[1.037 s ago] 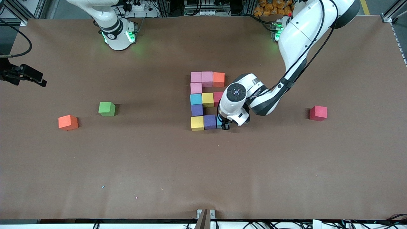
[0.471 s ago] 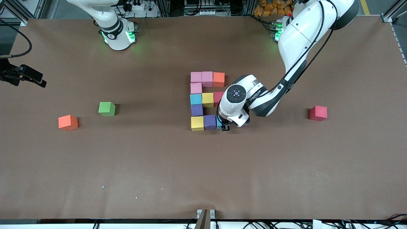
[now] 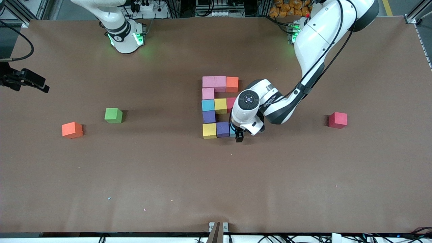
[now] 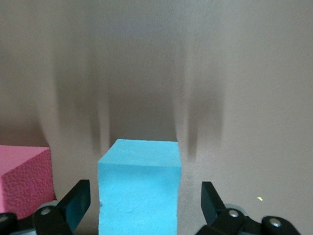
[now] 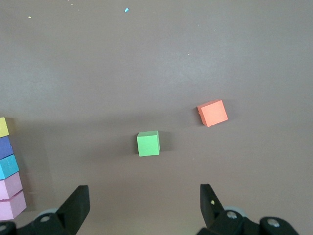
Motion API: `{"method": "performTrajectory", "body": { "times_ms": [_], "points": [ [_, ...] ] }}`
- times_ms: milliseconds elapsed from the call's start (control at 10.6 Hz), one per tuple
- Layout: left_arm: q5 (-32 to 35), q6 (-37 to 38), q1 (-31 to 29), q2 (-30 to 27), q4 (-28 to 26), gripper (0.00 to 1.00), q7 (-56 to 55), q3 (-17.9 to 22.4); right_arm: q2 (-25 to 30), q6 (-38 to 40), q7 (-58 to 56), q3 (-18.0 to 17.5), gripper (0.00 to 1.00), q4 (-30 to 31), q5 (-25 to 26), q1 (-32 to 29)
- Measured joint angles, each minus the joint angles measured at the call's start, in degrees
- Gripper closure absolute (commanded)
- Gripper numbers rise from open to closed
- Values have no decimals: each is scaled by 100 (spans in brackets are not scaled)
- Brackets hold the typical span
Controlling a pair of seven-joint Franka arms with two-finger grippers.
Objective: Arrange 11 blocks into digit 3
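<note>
the digit 3 (image 3: 217, 107) is lying mid-table, its long axis running from the robots' bases toward the front camera, its three bars pointing toward the left arm's end. the left gripper (image 4: 142, 205) is sitting low at the nearest bar's end, fingers spread on either side of a light blue cube (image 4: 139, 188) without pinching it. the right gripper (image 5: 144, 208) is waiting with fingers spread above a green cube (image 5: 148, 143) and an orange cube (image 5: 212, 112). a red cube (image 3: 338, 120) is sitting apart.

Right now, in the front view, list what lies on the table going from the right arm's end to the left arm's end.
loose orange cube → green cube → digit 3 figure → loose red cube
</note>
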State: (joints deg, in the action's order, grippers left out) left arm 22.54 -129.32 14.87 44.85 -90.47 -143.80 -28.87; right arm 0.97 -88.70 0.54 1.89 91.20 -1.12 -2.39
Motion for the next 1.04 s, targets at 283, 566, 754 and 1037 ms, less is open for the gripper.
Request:
{"method": "performTrajectory", "body": {
  "times_ms": [283, 566, 754, 1037],
  "points": [
    [0, 507, 79, -376, 159, 0, 6, -116, 0, -3, 0, -1, 0, 2, 0, 0],
    [4, 1090, 51, -1092, 188, 0, 540, -124, 0, -4, 0, -2, 0, 4, 0, 0],
    [5, 1341, -209, -1619, 192, 0, 1286, -76, 0, -4, 0, -2, 0, 5, 0, 0],
    [5, 1586, -793, -2143, 189, 0, 2839, -71, 0, -4, 0, -2, 0, 6, 0, 0]
  ]
}}
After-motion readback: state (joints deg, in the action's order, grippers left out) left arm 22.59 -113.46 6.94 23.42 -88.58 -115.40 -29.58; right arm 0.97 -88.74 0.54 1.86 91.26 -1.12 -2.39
